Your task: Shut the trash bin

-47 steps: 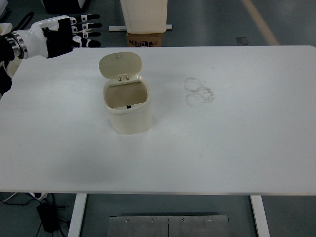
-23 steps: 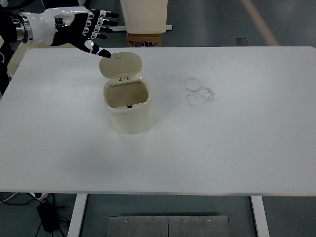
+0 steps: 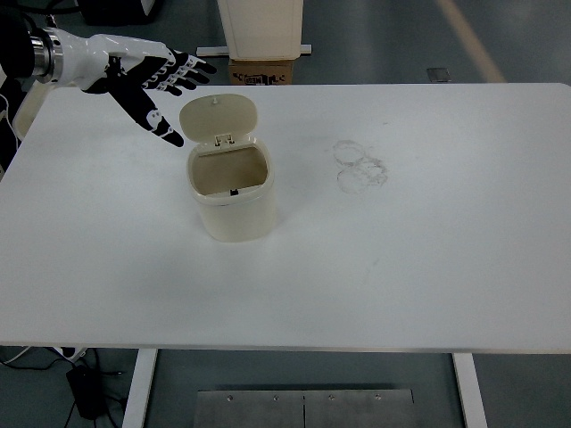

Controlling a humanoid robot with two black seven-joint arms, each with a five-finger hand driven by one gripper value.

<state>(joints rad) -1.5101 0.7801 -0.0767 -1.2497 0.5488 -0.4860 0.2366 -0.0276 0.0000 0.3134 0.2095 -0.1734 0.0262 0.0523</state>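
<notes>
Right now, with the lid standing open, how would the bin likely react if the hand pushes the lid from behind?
The lid looks like thin plastic on a small hinge at the rim, so it would probably swing shut easily. The bin appears empty and light, standing free on the table, so a hard push might slide or tip it forward. The left robot hand is open, beside the lid.
</notes>
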